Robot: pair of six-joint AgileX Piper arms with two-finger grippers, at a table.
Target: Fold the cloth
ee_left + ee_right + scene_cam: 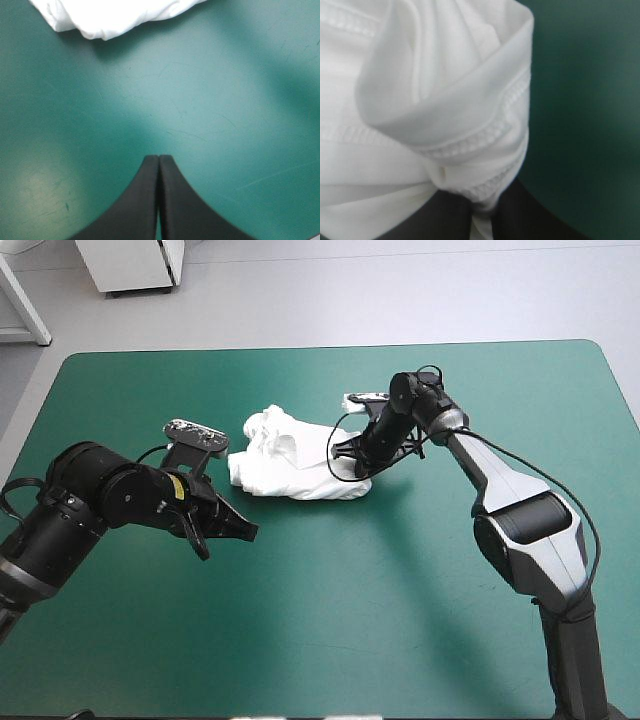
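**A:** Your broad table with the teal-green cover [420, 630] carries one thing. The white short-sleeved fabric T-shirt [290, 468] sits as a crumpled heap near the middle, a little toward the far edge.

**B:** And your two pincers?

**A:** Your right gripper [349, 468], with its black fin-shaped fingers, is clamped on a bunched fold at the heap's right side. A doubled stitched hem [470, 145] is rolled over just ahead of it. Your left gripper [158, 159] is pressed together on nothing, over bare cover just off the heap's near edge.

**B:** So where does it go wrong?

**A:** That right pinch looks to take several layers. If you lift from it, I judge the whole lump rises instead of spreading. If you advance your left gripper with its fingers together, it likely shoves the cloth farther rather than catching an edge.
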